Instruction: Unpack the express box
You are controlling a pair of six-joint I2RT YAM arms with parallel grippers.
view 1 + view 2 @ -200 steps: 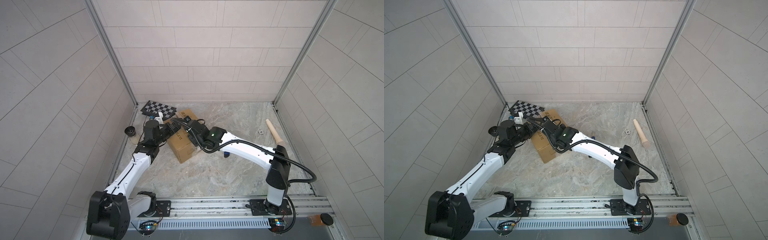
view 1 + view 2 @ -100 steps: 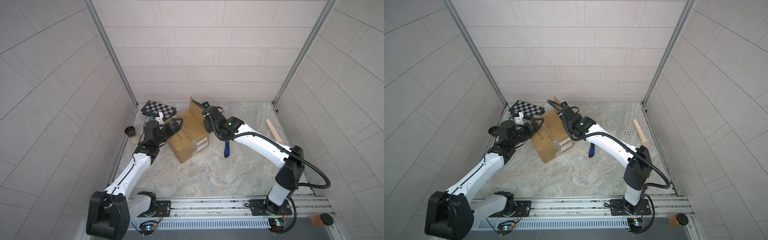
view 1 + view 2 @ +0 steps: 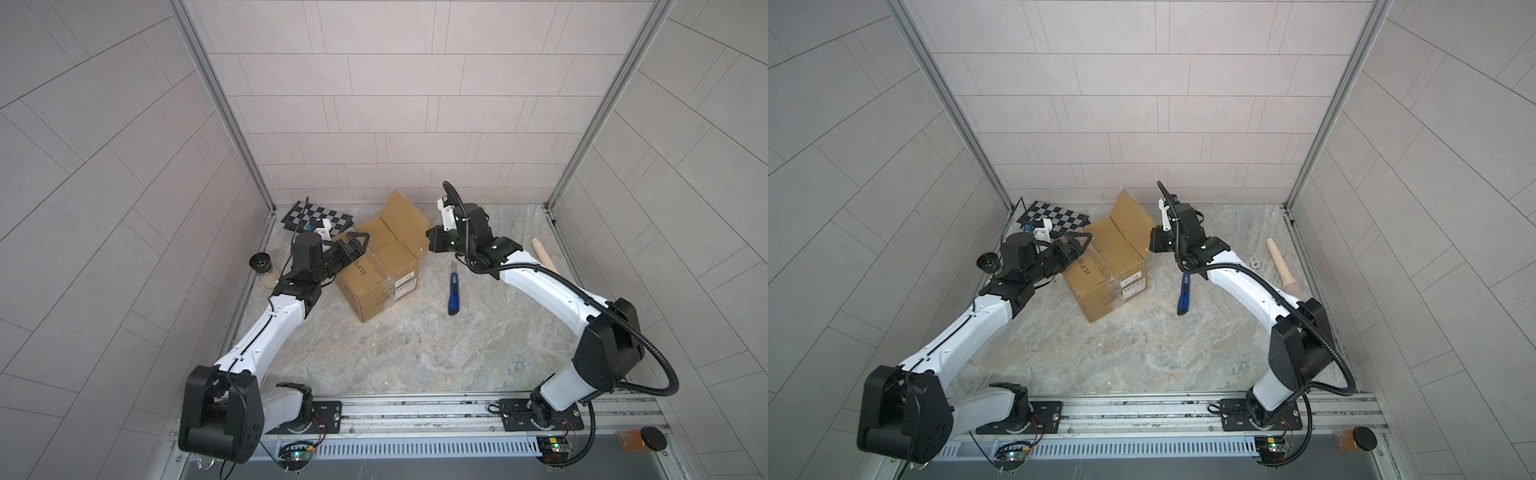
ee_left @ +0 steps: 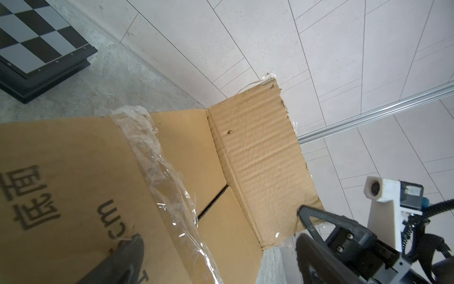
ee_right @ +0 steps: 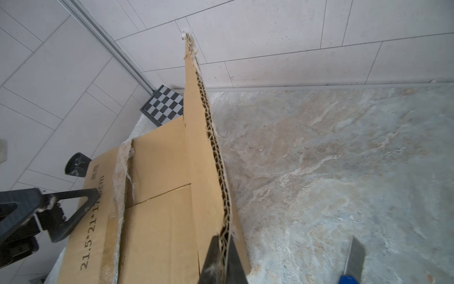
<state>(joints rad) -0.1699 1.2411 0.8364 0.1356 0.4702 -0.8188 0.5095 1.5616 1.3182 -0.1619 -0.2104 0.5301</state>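
**Kid:** What is your left end effector doing?

**Robot:** My left end effector (image 3: 354,247) is wide open and holds nothing. It hangs over the printed flap (image 4: 61,184) on the left side of the express box (image 3: 380,282). One finger looks like it rests on that flap, but I can't be sure.

**Kid:** Where is the box?

**Robot:** It is on the desk (image 3: 395,353), at the back, just beside the chess board (image 3: 318,216). The raised flap (image 3: 405,218) on its right side stands up.

**Kid:** And your right end effector?

**Robot:** My right end effector (image 3: 430,242) is shut tight on the corner of the raised flap.

**Kid:** What could go wrong?

**Robot:** I pinch only a thin, ragged edge. If I pull hard, the cardboard could rip or slip out. My left side isn't gripping, so the box could slide or tip instead of opening. The utility knife (image 3: 454,293) lies near on the right with its blade out, and my arm could knock it.
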